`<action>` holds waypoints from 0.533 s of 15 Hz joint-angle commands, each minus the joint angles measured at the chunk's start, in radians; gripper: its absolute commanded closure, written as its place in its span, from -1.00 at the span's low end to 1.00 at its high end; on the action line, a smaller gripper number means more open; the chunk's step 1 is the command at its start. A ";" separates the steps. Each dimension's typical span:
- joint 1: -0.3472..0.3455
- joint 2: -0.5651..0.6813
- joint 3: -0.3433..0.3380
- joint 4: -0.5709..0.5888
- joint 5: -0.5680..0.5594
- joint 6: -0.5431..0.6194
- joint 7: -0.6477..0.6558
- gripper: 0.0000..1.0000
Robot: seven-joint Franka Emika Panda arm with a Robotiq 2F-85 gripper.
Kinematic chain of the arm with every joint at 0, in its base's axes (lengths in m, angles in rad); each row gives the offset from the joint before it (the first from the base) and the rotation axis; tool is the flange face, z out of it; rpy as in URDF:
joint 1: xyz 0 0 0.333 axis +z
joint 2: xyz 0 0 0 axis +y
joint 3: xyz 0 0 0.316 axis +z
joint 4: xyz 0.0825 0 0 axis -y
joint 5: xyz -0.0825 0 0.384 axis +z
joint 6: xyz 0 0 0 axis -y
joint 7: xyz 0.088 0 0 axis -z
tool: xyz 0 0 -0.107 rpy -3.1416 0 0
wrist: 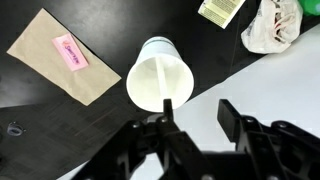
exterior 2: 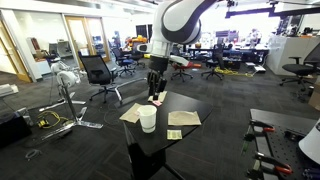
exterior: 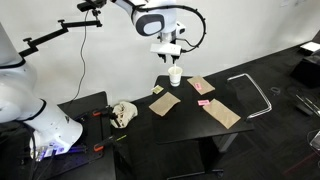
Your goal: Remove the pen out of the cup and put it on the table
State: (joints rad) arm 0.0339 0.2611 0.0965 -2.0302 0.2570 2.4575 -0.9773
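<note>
A white cup (wrist: 158,78) stands upright on the black table (wrist: 40,105); it shows in both exterior views (exterior: 175,74) (exterior 2: 148,119). Inside it a thin pale pen (wrist: 163,88) leans against the wall, faint against the white. My gripper (wrist: 198,110) is open and empty, hovering just above the cup. One finger is over the cup's near rim and the other is off to the side of it. In the exterior views the gripper (exterior: 170,52) (exterior 2: 155,93) hangs a short way above the cup.
Brown paper napkins (wrist: 62,55) (exterior: 221,112) (exterior 2: 183,118) lie around the cup, one with a pink tag (wrist: 70,52). A crumpled white cloth (wrist: 268,28) and a small packet (wrist: 218,10) lie nearby. The table edge is close. Office chairs (exterior 2: 98,72) stand behind.
</note>
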 commanded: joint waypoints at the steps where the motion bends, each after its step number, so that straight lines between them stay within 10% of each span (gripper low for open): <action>1: -0.033 0.061 0.028 0.062 0.000 0.010 -0.025 0.19; 8: -0.073 0.152 0.061 0.145 0.000 -0.011 -0.052 0.42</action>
State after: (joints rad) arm -0.0078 0.3716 0.1269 -1.9387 0.2566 2.4576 -0.9967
